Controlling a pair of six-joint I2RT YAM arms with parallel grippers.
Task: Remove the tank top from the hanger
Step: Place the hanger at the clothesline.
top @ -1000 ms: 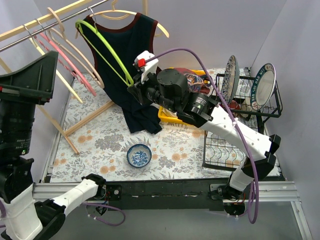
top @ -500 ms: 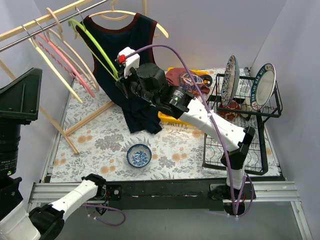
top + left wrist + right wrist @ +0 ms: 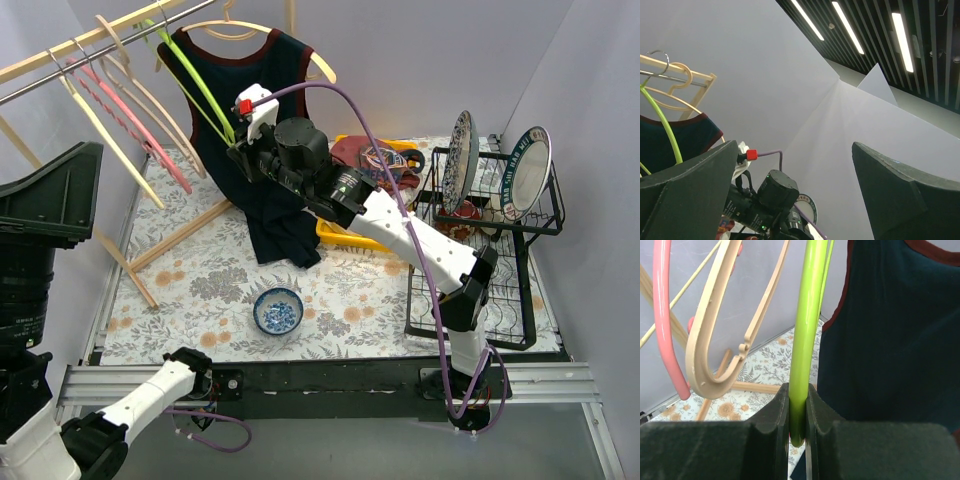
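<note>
The right pincer [image 3: 797,407] is pinching the lime-green hanger [image 3: 808,315] beside the tank top [image 3: 890,340], probably clearing access, while the spread left pincer [image 3: 794,147] is hovering, so the next move calls for sliding a strap off.

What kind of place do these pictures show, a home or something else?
Probably a robot test cell staged as a household corner, not a real home: plain white panels enclose a floral-covered table, with a clothes rail and a dish rack holding plates.

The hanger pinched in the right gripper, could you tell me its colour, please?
The hanger in the right gripper is lime green, clearest in the right wrist view.
</note>
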